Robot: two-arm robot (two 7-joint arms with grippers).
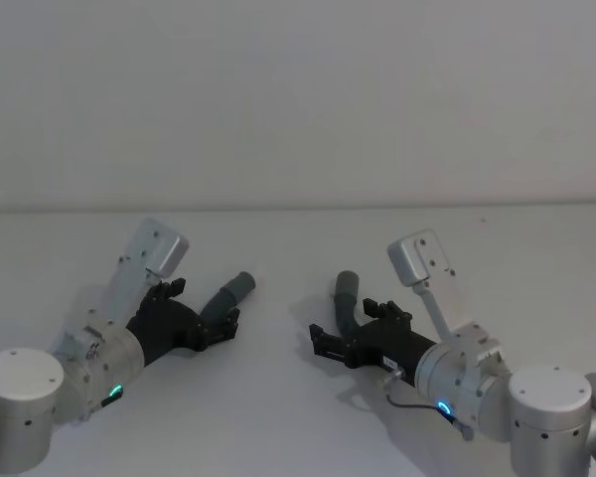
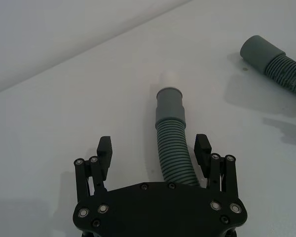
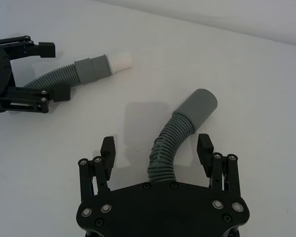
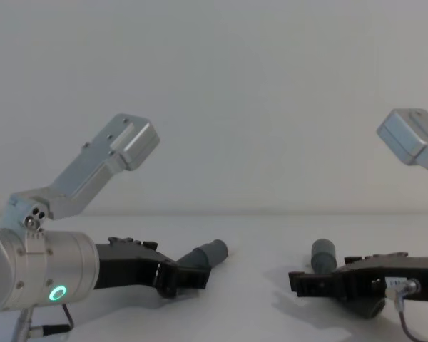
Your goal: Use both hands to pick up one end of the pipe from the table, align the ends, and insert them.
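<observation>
Head view: white table (image 1: 298, 248); left gripper (image 2: 153, 144) straddles white-tipped hose (image 2: 171, 148), right gripper (image 3: 155, 144) straddles plain-cuffed hose (image 3: 180, 126); all fingers spread.

The left hose piece (image 1: 225, 300), dark grey and ribbed, lay on the white table (image 1: 278, 407), its white-tipped cuff (image 2: 168, 103) pointing toward one o'clock. At its three o'clock, the bent right hose piece (image 1: 347, 298) aimed its plain grey cuff (image 3: 200, 104) toward twelve.
</observation>
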